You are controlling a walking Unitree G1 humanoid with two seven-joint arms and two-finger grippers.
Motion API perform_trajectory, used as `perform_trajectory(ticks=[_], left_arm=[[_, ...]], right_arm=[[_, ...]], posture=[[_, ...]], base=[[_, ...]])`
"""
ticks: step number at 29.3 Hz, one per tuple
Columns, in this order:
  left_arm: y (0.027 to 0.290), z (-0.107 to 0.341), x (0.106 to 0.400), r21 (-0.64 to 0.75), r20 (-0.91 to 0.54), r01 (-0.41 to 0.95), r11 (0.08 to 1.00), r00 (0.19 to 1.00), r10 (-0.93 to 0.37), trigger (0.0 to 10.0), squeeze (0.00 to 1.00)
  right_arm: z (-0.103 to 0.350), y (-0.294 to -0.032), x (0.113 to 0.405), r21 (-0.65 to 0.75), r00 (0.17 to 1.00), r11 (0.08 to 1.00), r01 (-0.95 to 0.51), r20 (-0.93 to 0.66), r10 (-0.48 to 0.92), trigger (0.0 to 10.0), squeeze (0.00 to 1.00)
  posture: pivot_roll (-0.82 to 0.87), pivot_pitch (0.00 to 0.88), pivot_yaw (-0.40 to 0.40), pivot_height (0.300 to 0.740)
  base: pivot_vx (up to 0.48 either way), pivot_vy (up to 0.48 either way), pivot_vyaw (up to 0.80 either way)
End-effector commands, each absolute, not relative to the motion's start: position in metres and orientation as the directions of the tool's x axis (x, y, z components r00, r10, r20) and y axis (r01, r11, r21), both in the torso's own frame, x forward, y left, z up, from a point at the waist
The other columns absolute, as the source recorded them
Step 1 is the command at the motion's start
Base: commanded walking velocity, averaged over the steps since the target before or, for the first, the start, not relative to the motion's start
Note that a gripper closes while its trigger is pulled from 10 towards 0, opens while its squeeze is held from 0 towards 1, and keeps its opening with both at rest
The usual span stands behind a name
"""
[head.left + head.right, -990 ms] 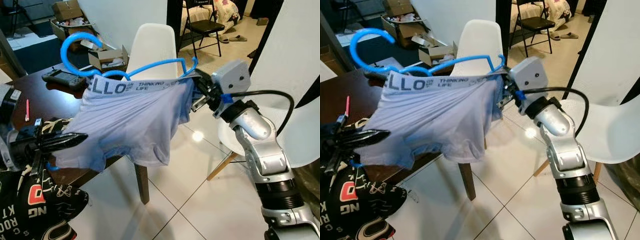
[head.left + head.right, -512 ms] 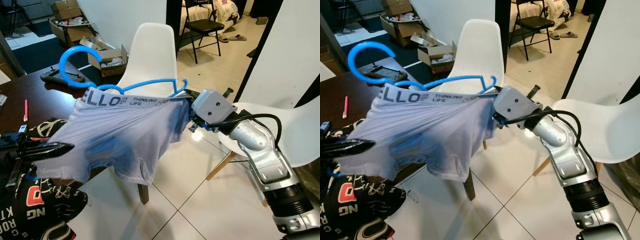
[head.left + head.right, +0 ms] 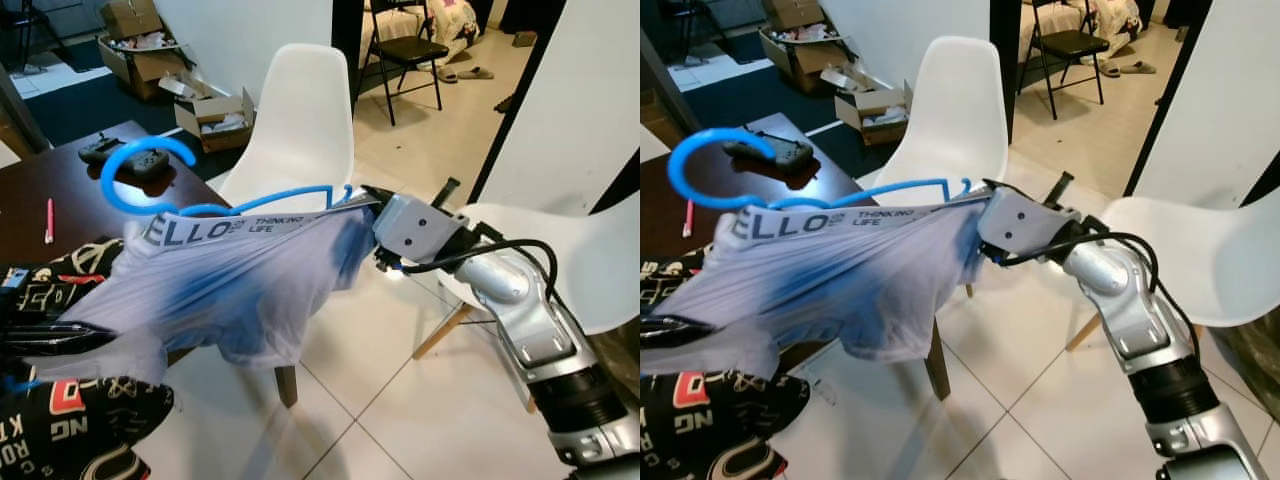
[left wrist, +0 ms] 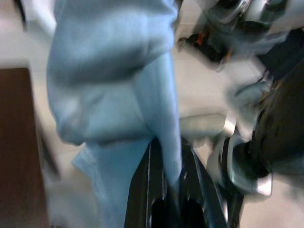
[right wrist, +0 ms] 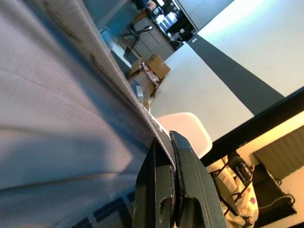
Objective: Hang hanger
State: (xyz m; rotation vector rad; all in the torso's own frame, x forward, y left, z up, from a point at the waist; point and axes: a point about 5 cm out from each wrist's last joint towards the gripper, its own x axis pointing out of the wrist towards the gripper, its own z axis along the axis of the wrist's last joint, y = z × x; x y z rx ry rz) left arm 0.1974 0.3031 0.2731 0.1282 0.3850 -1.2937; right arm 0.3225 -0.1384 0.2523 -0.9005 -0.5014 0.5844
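Note:
A blue plastic hanger (image 3: 285,193) is held level in the air, its hook (image 3: 140,175) pointing toward the table. Pale blue underwear (image 3: 235,290) with a grey lettered waistband (image 3: 820,222) is stretched over it. My right gripper (image 3: 366,203) is shut on the hanger's near end where the waistband wraps it; in the right wrist view its fingers (image 5: 154,190) pinch that band. My left gripper (image 3: 55,340), low at the left edge, is shut on a leg of the underwear and pulls it taut. The cloth (image 4: 118,71) runs between the black fingers (image 4: 142,194).
A dark wooden table (image 3: 50,185) carries a black controller (image 3: 130,157), a pink pen (image 3: 48,220) and a black printed garment (image 3: 85,430). One white chair (image 3: 300,110) stands behind the hanger and another (image 3: 590,260) behind my right arm. Cardboard boxes (image 3: 215,110) lie further back.
The hanger with the underwear has sunk lower and moved left. My right arm has dropped and reached in with it. My left gripper has moved toward the left edge.

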Motion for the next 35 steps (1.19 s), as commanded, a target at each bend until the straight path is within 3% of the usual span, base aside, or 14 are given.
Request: perform_trajectory(ticks=[1,14,15,17,19,22,24,25,27,32,34,35], left_arm=[[0.310,0.274,0.195,-0.144,-0.397,0.950,0.278,0.202,-0.895,0.0,0.00],[0.314,0.277,0.202,-0.133,-0.437,0.945,0.298,0.214,-0.874,0.0,0.00],[0.307,0.269,0.208,-0.127,-0.401,0.954,0.270,0.200,-0.894,0.0,0.00],[0.307,0.269,0.208,-0.127,-0.401,0.954,0.270,0.200,-0.894,0.0,0.00],[0.300,0.262,0.215,-0.119,-0.364,0.961,0.251,0.193,-0.911,0.0,0.00],[0.294,0.259,0.220,-0.105,-0.337,0.963,0.246,0.199,-0.920,0.0,0.00],[0.280,0.251,0.230,-0.071,-0.273,0.963,0.261,0.233,-0.933,0.0,0.00],[0.280,0.251,0.230,-0.071,-0.273,0.963,0.261,0.233,-0.933,0.0,0.00],[0.270,0.247,0.240,-0.035,-0.208,0.954,0.297,0.284,-0.936,0.0,0.00],[0.264,0.245,0.253,0.025,-0.133,0.918,0.395,0.395,-0.909,0.0,0.00],[0.264,0.245,0.256,0.035,-0.101,0.904,0.426,0.428,-0.898,0.0,0.00],[0.263,0.246,0.259,0.045,-0.036,0.876,0.481,0.482,-0.875,0.0,0.00]], right_arm=[[0.253,-0.151,0.329,-0.836,0.787,0.508,-0.208,0.165,0.594,0.0,0.00],[0.264,-0.129,0.322,-0.842,0.732,0.503,-0.194,0.217,0.646,0.0,0.00],[0.279,-0.110,0.315,-0.792,0.667,0.570,-0.220,0.304,0.680,0.0,0.00],[0.279,-0.110,0.315,-0.792,0.667,0.570,-0.220,0.304,0.680,0.0,0.00],[0.291,-0.090,0.306,-0.705,0.589,0.641,-0.303,0.390,0.707,0.0,0.00],[0.296,-0.078,0.297,-0.620,0.528,0.666,-0.414,0.432,0.731,0.0,0.00],[0.298,-0.056,0.275,-0.456,0.388,0.595,-0.662,0.470,0.793,0.0,0.00],[0.298,-0.056,0.275,-0.456,0.388,0.595,-0.662,0.470,0.793,0.0,0.00],[0.288,-0.047,0.261,-0.412,0.298,0.478,-0.776,0.428,0.853,0.0,0.00],[0.263,-0.051,0.256,-0.457,0.275,0.376,-0.806,0.273,0.922,0.0,0.00],[0.257,-0.055,0.258,-0.471,0.303,0.377,-0.797,0.228,0.925,0.0,0.00],[0.248,-0.068,0.275,-0.505,0.446,0.464,-0.728,0.166,0.879,10.0,0.00]], posture=[[0.09,0.115,0.036,0.740],[0.09,0.117,0.040,0.740],[0.08,0.117,0.041,0.740],[0.08,0.117,0.041,0.740],[0.08,0.118,0.043,0.740],[0.07,0.117,0.043,0.740],[0.07,0.118,0.039,0.740],[0.07,0.118,0.039,0.740],[0.07,0.119,0.037,0.740],[0.06,0.122,0.034,0.740],[0.06,0.123,0.032,0.740],[0.05,0.124,0.031,0.740]], base=[[0.000,0.000,0.00],[0.000,0.000,0.00],[0.000,0.000,0.00],[0.000,0.000,0.00],[0.000,0.000,0.00],[0.000,0.000,0.00],[0.000,0.000,0.00],[0.000,0.000,0.00],[0.000,0.000,0.00],[0.000,0.000,0.00],[0.000,0.000,0.00],[0.000,0.000,0.00]])
